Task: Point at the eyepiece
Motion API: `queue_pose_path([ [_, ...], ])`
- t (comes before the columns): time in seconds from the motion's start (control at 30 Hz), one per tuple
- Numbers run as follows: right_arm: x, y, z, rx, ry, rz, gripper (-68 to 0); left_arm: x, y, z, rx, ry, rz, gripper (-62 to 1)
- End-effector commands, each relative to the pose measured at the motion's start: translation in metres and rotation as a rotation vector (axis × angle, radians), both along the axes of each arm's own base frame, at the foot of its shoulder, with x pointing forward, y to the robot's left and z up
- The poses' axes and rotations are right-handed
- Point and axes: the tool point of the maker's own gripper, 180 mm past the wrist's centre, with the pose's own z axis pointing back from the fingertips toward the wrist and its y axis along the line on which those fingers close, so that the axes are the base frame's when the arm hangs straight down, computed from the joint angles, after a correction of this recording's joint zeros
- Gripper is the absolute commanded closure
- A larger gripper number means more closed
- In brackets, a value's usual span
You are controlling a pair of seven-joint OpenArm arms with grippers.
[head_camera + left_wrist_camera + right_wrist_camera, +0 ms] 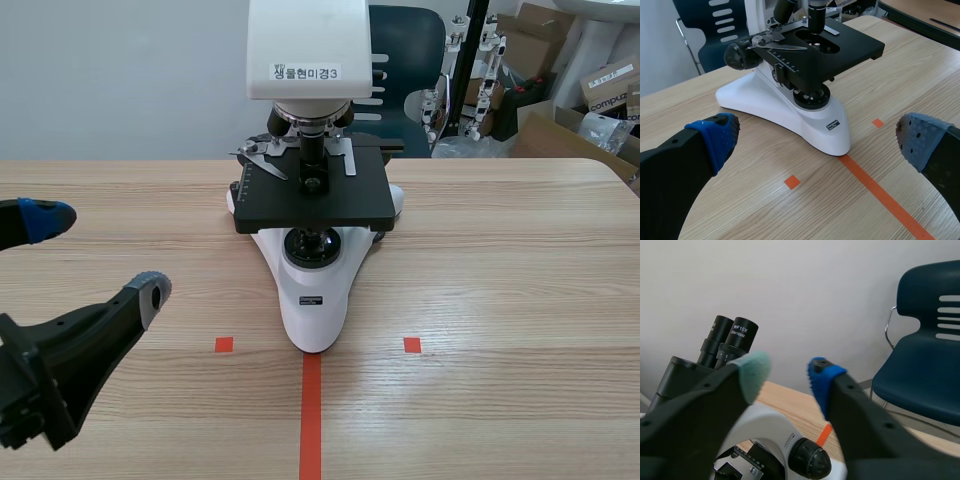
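A white and black microscope (pixel 315 290) stands mid-table, its head (pixel 308 45) running off the scene view's upper edge. Its two black eyepieces (pixel 737 337) show only in the right wrist view, tilted up just beside the green-padded finger (pixel 752 375). My right gripper (pixel 786 376) is high by the microscope's head, fingers a little apart and holding nothing; it touches neither eyepiece. My left gripper (pixel 100 252) stands open low at the table's left, also seen as (pixel 815 140), with the microscope's base (pixel 790 115) ahead of it.
A dark blue chair (pixel 405 50) stands behind the table, also seen as chair (pixel 925 340). Cardboard boxes (pixel 560 100) and a stand clutter the back right. Orange tape marks (pixel 311 415) lie near the table's front edge.
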Motion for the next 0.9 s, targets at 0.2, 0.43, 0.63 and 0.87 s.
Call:
queue_pose_path([
  [0.2,0.0,-0.006,0.031,0.034,-0.086,-0.016,-0.7,0.001,-0.004,0.011,-0.032,-0.028,0.001,-62.3],
  [0.43,0.0,0.001,0.024,0.023,-0.058,0.003,-0.7,0.001,-0.004,0.011,-0.032,-0.028,0.001,-62.3],
  [0.63,-0.001,0.007,0.016,0.012,-0.026,0.021,-0.7,0.001,-0.004,0.011,-0.032,-0.028,0.001,-62.3],
  [0.87,-0.001,0.007,0.015,0.009,-0.021,0.023,-0.7,0.001,-0.004,0.011,-0.032,-0.028,0.001,-62.3],
])
